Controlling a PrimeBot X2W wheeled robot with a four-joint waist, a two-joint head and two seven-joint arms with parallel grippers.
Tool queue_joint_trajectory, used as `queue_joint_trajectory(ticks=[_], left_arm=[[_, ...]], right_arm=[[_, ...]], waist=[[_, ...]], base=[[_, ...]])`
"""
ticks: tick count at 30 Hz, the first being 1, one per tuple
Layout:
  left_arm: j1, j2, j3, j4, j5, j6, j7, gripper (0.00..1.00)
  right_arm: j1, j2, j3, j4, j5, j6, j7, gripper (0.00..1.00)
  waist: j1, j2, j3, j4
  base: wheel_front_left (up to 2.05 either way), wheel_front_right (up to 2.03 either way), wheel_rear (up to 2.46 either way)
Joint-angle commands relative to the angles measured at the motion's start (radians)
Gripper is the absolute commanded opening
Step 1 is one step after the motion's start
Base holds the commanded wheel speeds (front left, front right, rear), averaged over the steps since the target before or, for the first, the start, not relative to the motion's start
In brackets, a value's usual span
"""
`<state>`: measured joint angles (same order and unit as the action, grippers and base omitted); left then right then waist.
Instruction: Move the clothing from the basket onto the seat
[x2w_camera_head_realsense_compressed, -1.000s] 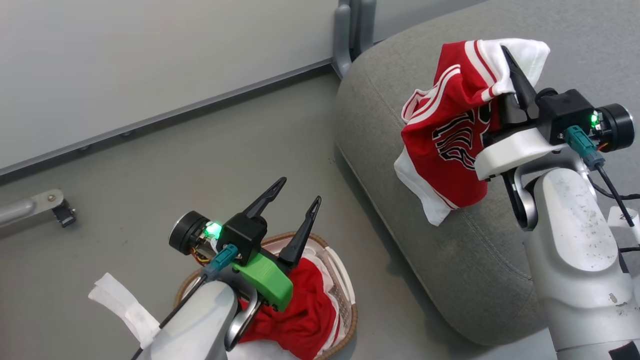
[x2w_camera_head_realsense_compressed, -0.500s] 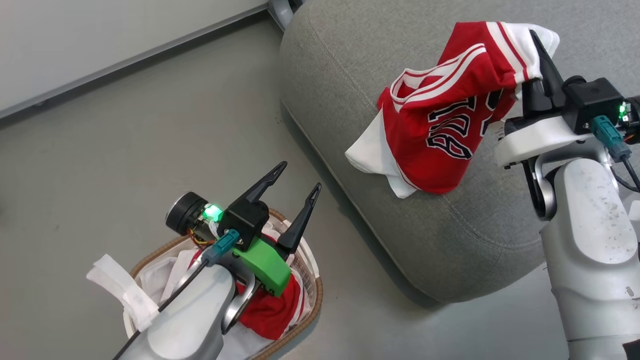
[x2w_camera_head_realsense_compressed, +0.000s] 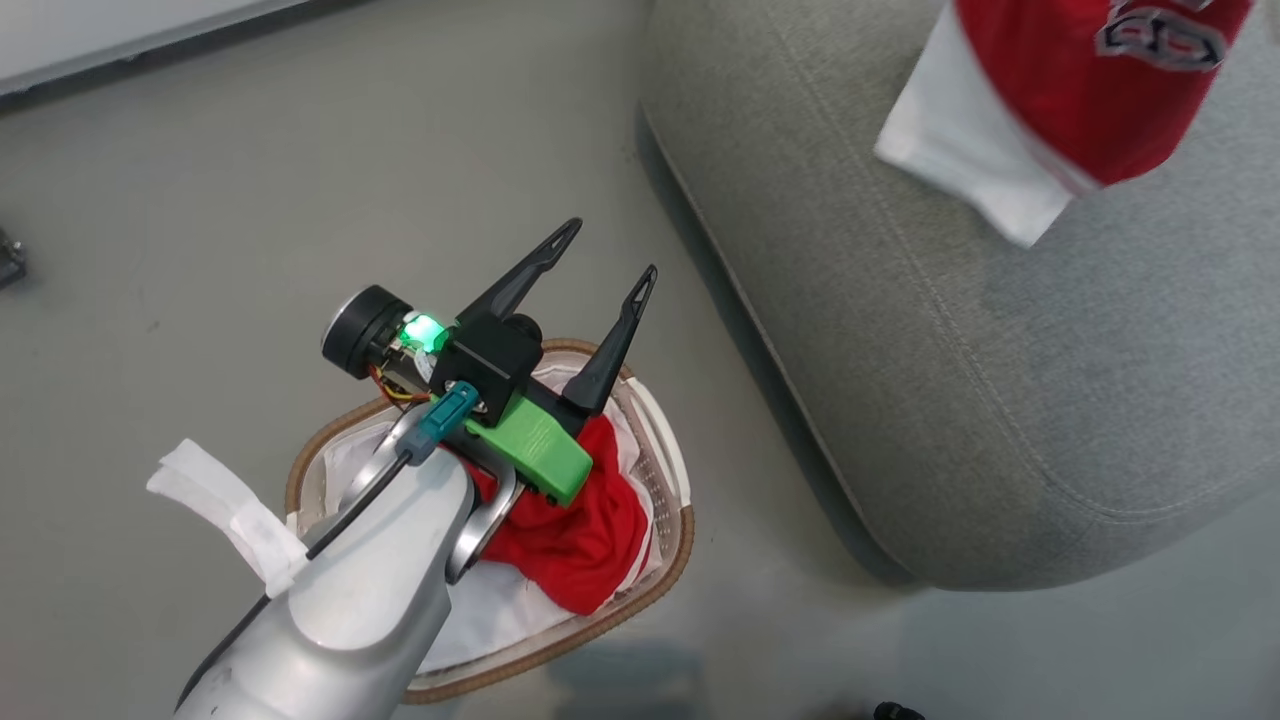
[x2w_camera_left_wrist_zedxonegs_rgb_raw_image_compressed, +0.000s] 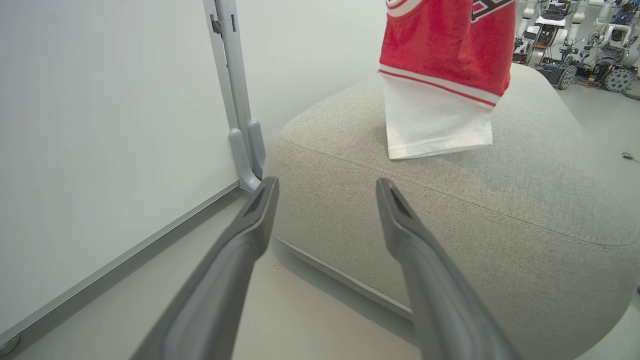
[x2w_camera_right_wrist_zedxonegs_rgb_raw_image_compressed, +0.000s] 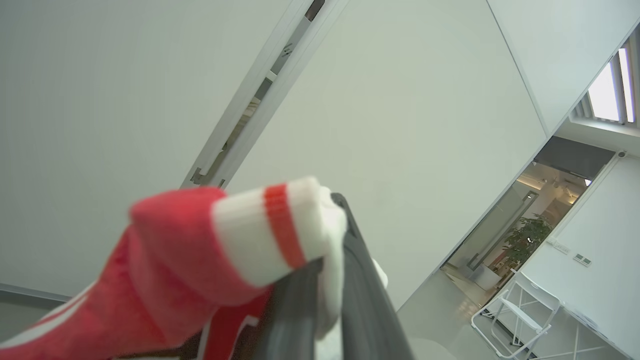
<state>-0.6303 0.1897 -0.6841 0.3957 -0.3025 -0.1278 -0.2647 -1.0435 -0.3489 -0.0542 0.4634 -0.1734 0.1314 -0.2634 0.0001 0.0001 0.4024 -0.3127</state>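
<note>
Shifting again, the head camera now carries the red-and-white striped sports jersey (x2w_camera_head_realsense_compressed: 1090, 90) up to one o'clock and brings the oval white perforated basket with brown woven rim (x2w_camera_head_realsense_compressed: 684, 520) nearer centre. Right gripper (x2w_camera_right_wrist_zedxonegs_rgb_raw_image_compressed: 330, 250) is clamped on the jersey's striped edge, holding it high so the white hem dangles over the big grey woven sofa (x2w_camera_head_realsense_compressed: 1000, 400), apparently for a drop. Left gripper (x2w_camera_head_realsense_compressed: 612, 248) hovers spread wide and empty above the basket at seven o'clock, likely lined up for the plain red garment (x2w_camera_head_realsense_compressed: 580, 530) on the white liner sheet (x2w_camera_head_realsense_compressed: 500, 610). Grey wall post (x2w_camera_left_wrist_zedxonegs_rgb_raw_image_compressed: 240, 125) stands off at eleven o'clock in the left wrist view, no obstacle.
</note>
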Motion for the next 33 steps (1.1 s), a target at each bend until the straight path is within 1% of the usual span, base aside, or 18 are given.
queue_joint_trajectory(ticks=[1,2,3,4,6,8,12,14,17,20,26,33], left_arm=[[-0.029,-0.003,0.003,-0.006,0.011,-0.003,0.0,1.0],[-0.034,-0.002,0.005,-0.009,0.015,-0.003,0.0,1.0],[-0.054,-0.002,0.007,-0.018,0.025,-0.003,0.0,1.0],[-0.065,-0.003,0.008,-0.021,0.029,-0.002,0.0,1.0],[-0.084,-0.002,0.009,-0.028,0.036,0.0,0.001,1.0],[-0.102,-0.003,0.012,-0.04,0.04,0.003,0.0,1.0],[-0.129,-0.002,0.009,-0.051,0.046,0.003,0.001,1.0],[-0.143,-0.001,0.009,-0.053,0.05,0.004,0.001,1.0],[-0.151,-0.003,0.018,-0.059,0.046,0.013,0.001,1.0],[-0.149,0.001,0.017,-0.059,0.051,0.012,0.001,1.0],[-0.122,0.013,0.018,-0.054,0.054,0.013,0.001,1.0],[-0.103,0.026,0.021,-0.047,0.049,0.013,0.001,1.0]], right_arm=[[-0.061,-0.037,-0.012,0.014,-0.008,-0.002,-0.002,0.0],[-0.087,-0.049,-0.015,0.023,-0.012,-0.001,-0.002,0.0],[-0.164,-0.095,-0.023,0.046,-0.028,-0.001,0.01,0.0],[-0.204,-0.119,-0.025,0.053,-0.04,-0.001,0.023,0.0],[-0.276,-0.152,-0.041,0.06,-0.053,-0.001,0.045,0.0],[-0.327,-0.16,-0.065,0.072,-0.06,-0.001,0.059,0.0],[-0.374,-0.149,-0.116,0.121,-0.077,-0.001,0.069,0.0],[-0.371,-0.138,-0.146,0.148,-0.089,-0.001,0.061,0.0],[-0.318,-0.103,-0.179,0.218,-0.12,-0.001,0.049,0.0],[-0.264,-0.077,-0.212,0.282,-0.162,-0.001,0.031,0.0],[-0.169,-0.03,-0.285,0.393,-0.202,-0.001,0.01,0.0],[-0.117,-0.011,-0.307,0.444,-0.22,-0.001,0.0,0.0]], waist=[[-0.0001,-0.0001,0.101,0.104],[-0.0001,-0.0001,0.111,0.113],[-0.0001,-0.0001,0.149,0.146],[-0.0001,-0.0001,0.171,0.16],[-0.0001,-0.0001,0.212,0.181],[-0.0001,-0.0001,0.25,0.199],[-0.0001,-0.0001,0.317,0.228],[-0.0001,-0.0001,0.341,0.24],[-0.0001,-0.0001,0.376,0.252],[-0.0001,-0.0001,0.395,0.257],[-0.0001,-0.0001,0.394,0.242],[-0.0001,-0.0001,0.364,0.211]], base=[[0.0,0.0,0.0],[0.0,0.0,0.0],[0.0,0.0,0.0],[0.0,0.0,0.0],[0.0,0.0,0.0],[0.0,0.0,0.0],[0.0,0.0,0.0],[0.0,0.0,0.0],[0.0,0.0,0.0],[0.0,0.0,0.0],[0.0,0.0,0.0],[0.0,0.0,0.0]])
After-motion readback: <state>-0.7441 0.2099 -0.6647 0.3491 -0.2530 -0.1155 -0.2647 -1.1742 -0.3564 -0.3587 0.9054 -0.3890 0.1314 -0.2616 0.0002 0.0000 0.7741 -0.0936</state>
